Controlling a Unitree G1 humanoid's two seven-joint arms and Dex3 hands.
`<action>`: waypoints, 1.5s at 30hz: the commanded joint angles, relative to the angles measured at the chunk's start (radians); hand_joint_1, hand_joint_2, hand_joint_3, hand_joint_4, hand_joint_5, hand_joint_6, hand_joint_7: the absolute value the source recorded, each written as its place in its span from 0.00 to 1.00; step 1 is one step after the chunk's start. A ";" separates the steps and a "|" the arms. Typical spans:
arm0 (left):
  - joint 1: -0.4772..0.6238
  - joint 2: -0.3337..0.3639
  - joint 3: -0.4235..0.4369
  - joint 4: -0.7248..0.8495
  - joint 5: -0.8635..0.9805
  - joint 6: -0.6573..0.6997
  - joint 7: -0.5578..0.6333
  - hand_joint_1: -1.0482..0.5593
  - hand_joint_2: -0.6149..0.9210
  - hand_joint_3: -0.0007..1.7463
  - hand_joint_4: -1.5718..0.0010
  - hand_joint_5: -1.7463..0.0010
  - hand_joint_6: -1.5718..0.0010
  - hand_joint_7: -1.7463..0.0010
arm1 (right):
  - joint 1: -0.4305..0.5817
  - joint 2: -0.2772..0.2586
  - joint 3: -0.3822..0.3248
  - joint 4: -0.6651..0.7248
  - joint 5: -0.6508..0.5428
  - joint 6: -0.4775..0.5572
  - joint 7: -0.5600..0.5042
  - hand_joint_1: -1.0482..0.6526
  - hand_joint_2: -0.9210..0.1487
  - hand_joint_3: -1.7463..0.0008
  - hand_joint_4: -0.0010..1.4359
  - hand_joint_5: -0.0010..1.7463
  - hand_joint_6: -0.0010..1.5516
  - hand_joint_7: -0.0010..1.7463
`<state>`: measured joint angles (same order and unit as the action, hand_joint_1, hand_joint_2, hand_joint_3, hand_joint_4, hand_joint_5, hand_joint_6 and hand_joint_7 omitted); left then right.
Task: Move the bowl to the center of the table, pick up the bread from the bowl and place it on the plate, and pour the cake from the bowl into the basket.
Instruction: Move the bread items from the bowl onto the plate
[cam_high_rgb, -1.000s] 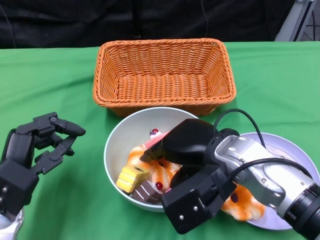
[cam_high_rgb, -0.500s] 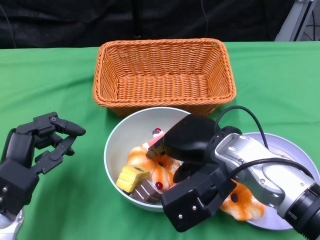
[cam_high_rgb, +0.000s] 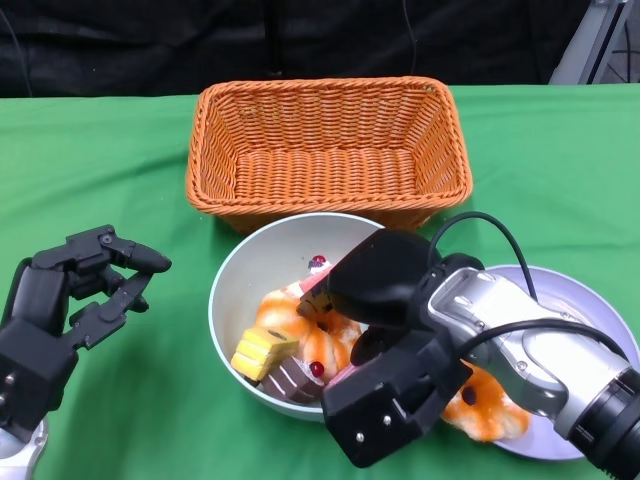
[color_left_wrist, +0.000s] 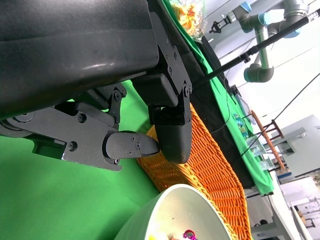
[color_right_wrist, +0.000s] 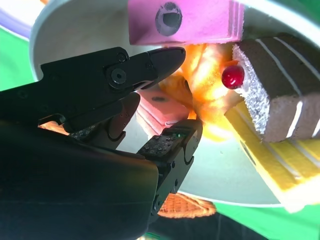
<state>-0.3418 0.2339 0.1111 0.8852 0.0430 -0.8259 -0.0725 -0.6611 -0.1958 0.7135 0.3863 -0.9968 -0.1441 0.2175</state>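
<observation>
Where the green table (cam_high_rgb: 110, 160) fills the head view, the orange wicker basket (cam_high_rgb: 327, 150) sits at the far middle, long axis running left to right, open side up. Just in front of it, almost touching its near wall, stands the pale bowl (cam_high_rgb: 250, 265), upright. At the robot's right, touching or just beside the bowl, lies the lavender plate (cam_high_rgb: 590, 310), with an orange bread piece (cam_high_rgb: 485, 405) on its near-left part, largely hidden by the right arm.

Right hand (cam_high_rgb: 375, 330): over the right half of the bowl, reaching in from the near right. In the right wrist view its fingers (color_right_wrist: 150, 67) stand apart near a pink piece (color_right_wrist: 157, 102) lying against the orange bread (color_right_wrist: 207, 67) in the bowl; whether they actually grip it cannot be told.

Bowl contents: orange bread (cam_high_rgb: 300, 330) in the middle; a yellow cake slice (cam_high_rgb: 262, 353) at the near left, long axis pointing toward the bowl's near-left rim; a brown layered cake (cam_high_rgb: 295, 380) with a red cherry beside it, at the near rim; a pink cake (cam_high_rgb: 312, 285) with a cherry farther back, partly under the hand.

Left hand (cam_high_rgb: 75, 295): at the near left, well apart from the bowl, above the cloth, fingers curled inward and holding nothing.
</observation>
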 joint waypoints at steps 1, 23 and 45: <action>0.003 0.017 0.003 0.004 0.003 -0.005 0.005 0.58 1.00 0.20 0.49 0.21 0.43 0.50 | 0.011 -0.023 0.013 0.033 -0.014 -0.017 -0.041 0.24 0.01 0.98 0.58 0.01 0.38 0.00; -0.006 0.019 0.002 0.017 0.000 -0.001 -0.003 0.58 1.00 0.20 0.49 0.21 0.44 0.50 | -0.004 -0.049 -0.038 0.002 0.050 -0.070 -0.030 0.23 0.00 1.00 0.61 0.01 0.40 0.00; -0.016 0.022 0.000 0.039 0.011 -0.015 0.003 0.58 1.00 0.19 0.48 0.22 0.43 0.50 | -0.008 -0.083 -0.049 -0.051 0.078 -0.069 0.129 0.22 0.00 0.97 0.62 0.01 0.41 0.01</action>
<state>-0.3462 0.2357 0.1095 0.9202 0.0500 -0.8294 -0.0726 -0.6576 -0.2576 0.6707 0.3423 -0.9224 -0.2165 0.3329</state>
